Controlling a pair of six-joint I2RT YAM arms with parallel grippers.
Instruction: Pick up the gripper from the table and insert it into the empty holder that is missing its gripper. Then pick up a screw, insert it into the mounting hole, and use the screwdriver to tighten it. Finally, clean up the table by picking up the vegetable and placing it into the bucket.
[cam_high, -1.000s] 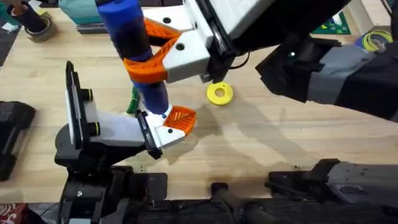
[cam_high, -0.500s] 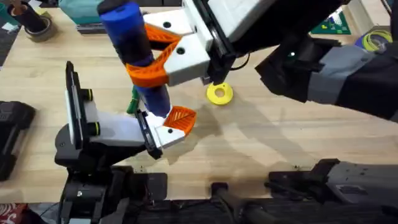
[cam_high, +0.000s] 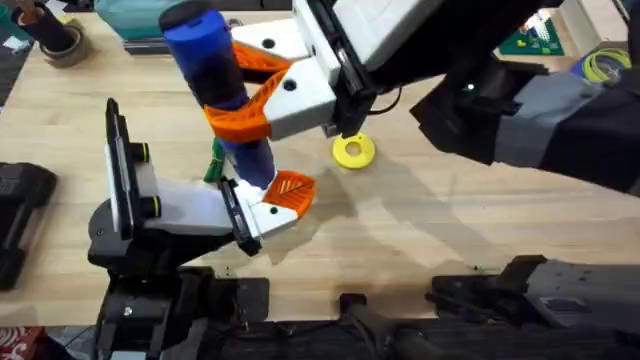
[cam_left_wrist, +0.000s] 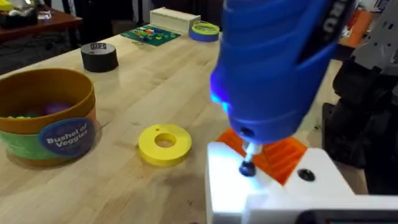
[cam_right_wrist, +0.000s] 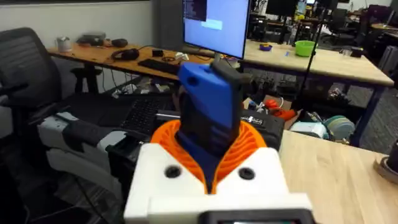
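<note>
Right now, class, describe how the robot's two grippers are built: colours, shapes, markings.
The right gripper has white angular finger blocks with round dark screw holes, orange ribbed pads, and a black arm behind. The left gripper has a white block and an orange ribbed pad on a black body with yellow-tipped knobs.

Even, bright room light falls from above on the table (cam_high: 430, 230), where soft grey shadows of the arms lie below the yellow disc (cam_high: 353, 150). In the overhead view the right arm's casing near the camera is large, dark and blurred, and the white parts glare. In the left wrist view the screwdriver (cam_left_wrist: 273, 62) is soft with a glowing tip lighting the white block (cam_left_wrist: 236, 180), while the room behind in the right wrist view is dimmer.
</note>
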